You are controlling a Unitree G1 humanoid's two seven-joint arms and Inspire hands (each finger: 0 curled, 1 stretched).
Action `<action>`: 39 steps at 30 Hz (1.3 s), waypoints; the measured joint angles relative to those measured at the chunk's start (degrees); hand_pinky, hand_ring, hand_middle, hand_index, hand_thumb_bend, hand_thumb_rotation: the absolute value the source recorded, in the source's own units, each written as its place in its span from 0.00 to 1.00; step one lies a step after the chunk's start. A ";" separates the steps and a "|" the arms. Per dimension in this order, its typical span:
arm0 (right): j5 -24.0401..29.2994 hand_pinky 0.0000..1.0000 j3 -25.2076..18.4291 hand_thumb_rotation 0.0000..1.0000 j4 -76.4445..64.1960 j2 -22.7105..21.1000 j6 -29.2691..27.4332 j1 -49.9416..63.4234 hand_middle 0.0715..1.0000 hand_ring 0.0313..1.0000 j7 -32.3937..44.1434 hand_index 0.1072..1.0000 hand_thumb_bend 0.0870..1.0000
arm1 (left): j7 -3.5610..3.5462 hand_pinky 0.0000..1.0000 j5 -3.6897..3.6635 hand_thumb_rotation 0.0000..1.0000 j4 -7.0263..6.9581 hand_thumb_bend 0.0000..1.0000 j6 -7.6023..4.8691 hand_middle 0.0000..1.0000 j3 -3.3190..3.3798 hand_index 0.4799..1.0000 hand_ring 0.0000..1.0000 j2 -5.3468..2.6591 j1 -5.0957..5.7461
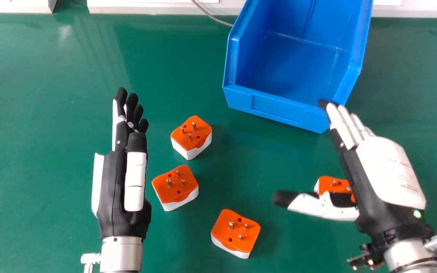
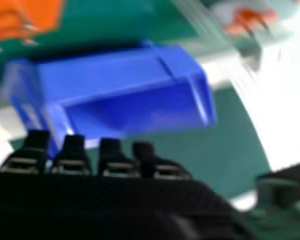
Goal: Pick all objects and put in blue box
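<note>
right robot hand (image 1: 387,170) released in front of an orange-topped plug (image 1: 329,183), straight fingers near the blue box (image 1: 277,109)

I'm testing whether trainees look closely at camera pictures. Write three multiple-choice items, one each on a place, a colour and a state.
1. In the head view, where is the blue box relative to the three uncovered plug adapters?
A) Nearer the robot
B) Farther off, toward the right
C) Farther off, toward the left

2. What colour are these adapters' pin-bearing faces?
A) Orange
B) White
C) Green

3. How is the left hand?
A) Curled round an adapter
B) Closed in a fist
C) Fingers extended, holding nothing

1: B, the box stands higher in the head view and right of all three.
2: A, the metal pins rise from orange tops over white bodies.
3: C, its fingers point away from the robot, with no adapter in its grasp.
</note>
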 measured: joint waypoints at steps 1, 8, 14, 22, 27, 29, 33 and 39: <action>-2.30 0.95 0.62 0.88 -1.85 -0.04 2.59 0.13 0.98 0.98 3.28 0.97 1.00 | 0.00 1.00 0.02 0.92 -0.01 0.81 0.00 1.00 0.00 1.00 1.00 0.00 0.02; -9.71 0.96 4.43 0.80 -7.93 -1.27 15.19 -1.63 0.98 0.98 22.64 0.97 1.00 | 0.03 1.00 0.02 0.92 -0.87 0.81 0.03 1.00 -0.14 1.00 1.00 0.00 0.50; -9.51 0.97 3.61 0.71 -4.49 -5.84 19.75 -9.67 0.98 0.98 29.24 0.97 1.00 | 0.53 1.00 0.21 0.92 -1.48 0.81 0.43 1.00 -0.22 1.00 1.00 0.00 0.62; -7.03 0.96 3.41 0.61 2.21 -11.41 19.66 -13.62 0.98 0.98 27.60 0.97 1.00 | 0.75 1.00 0.21 0.92 -1.47 0.81 0.43 1.00 -0.33 1.00 1.00 0.00 0.61; -6.91 0.97 4.68 0.52 6.09 -13.92 19.95 -17.32 0.98 0.99 28.20 0.97 1.00 | 1.18 1.00 0.68 0.92 -1.40 0.82 0.38 1.00 -0.34 1.00 1.00 0.00 0.52; -6.81 0.97 6.06 0.52 9.49 -15.27 19.68 -18.98 0.98 0.99 28.52 0.97 1.00 | 1.39 1.00 0.64 0.92 -1.41 0.82 0.41 1.00 -0.33 1.00 1.00 0.00 0.50; -5.31 0.97 7.44 0.45 14.24 -17.04 18.02 -21.06 0.99 0.99 27.28 0.98 1.00 | 1.48 1.00 0.66 0.92 -1.39 0.82 0.40 1.00 -0.48 1.00 1.00 0.00 0.45; -5.12 0.98 11.74 0.39 20.81 -20.70 14.63 -25.69 0.99 0.99 25.53 0.98 1.00 | 1.51 1.00 0.67 0.92 -1.39 0.82 0.38 1.00 -0.79 1.00 1.00 0.00 0.35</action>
